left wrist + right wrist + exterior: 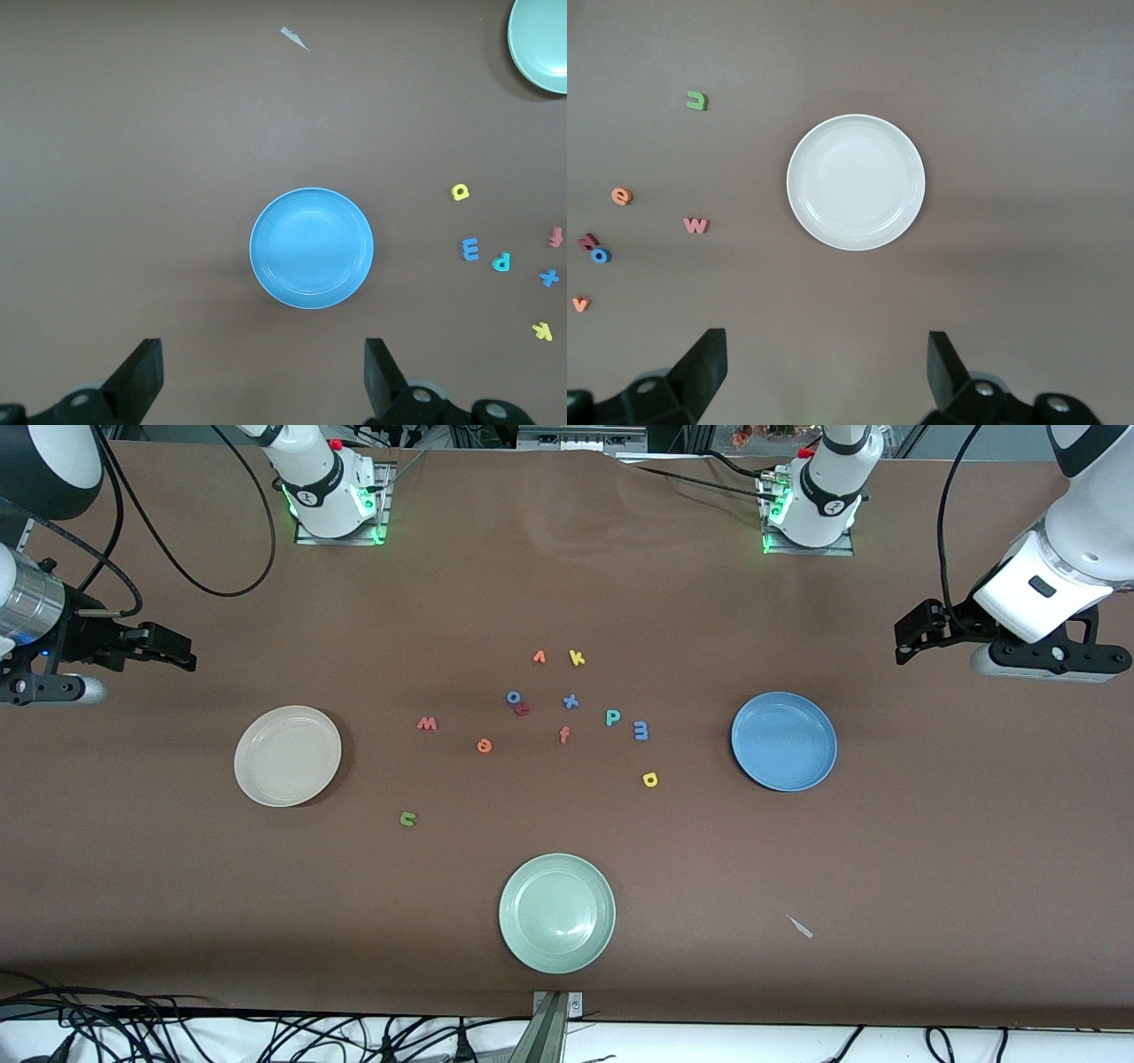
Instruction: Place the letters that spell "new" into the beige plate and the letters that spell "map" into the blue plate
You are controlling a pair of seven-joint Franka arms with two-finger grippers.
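The beige plate [288, 755] [856, 181] lies toward the right arm's end, the blue plate [784, 741] [312, 248] toward the left arm's end. Between them lie the salmon w [427, 724] [695, 225], orange e [484, 745] [622, 196], green n [407, 818] [696, 101], teal p [612, 716] [501, 261], blue-purple m [640, 731] [470, 250] and yellow a [649, 779] [460, 191]. My left gripper [908, 636] [263, 381] hangs open and empty above the table beside the blue plate. My right gripper [182, 654] [826, 376] hangs open and empty beside the beige plate.
A pale green plate [556, 912] sits nearest the front camera. Other letters lie in the middle: yellow k [577, 658], orange v [539, 657], blue x [570, 701], orange f [564, 734], and blue o [513, 697] touching a small red letter [523, 709]. A pale scrap [800, 926] lies beside the green plate.
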